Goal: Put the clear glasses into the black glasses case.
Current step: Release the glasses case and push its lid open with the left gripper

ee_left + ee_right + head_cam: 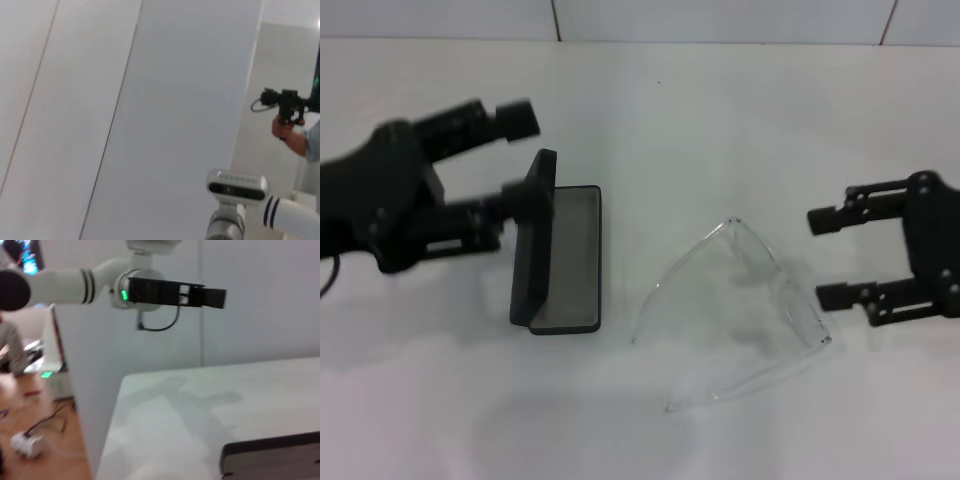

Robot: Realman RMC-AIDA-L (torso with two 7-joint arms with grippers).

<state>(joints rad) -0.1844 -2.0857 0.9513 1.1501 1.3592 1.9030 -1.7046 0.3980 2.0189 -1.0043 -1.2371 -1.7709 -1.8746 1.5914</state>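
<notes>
left gripper [520, 150] spread — fingers not touching case lid [534, 240]

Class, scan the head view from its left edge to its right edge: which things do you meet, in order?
left gripper → black glasses case, open with its lid upright → clear glasses on the table → right gripper.

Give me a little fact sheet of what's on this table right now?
surface: white table
black glasses case: open, lid upright, grey lining showing
clear glasses: lying on the table, between the case and the right hand
left hand: open, held well above the table
right hand: open, beside the glasses, holding nothing
</notes>
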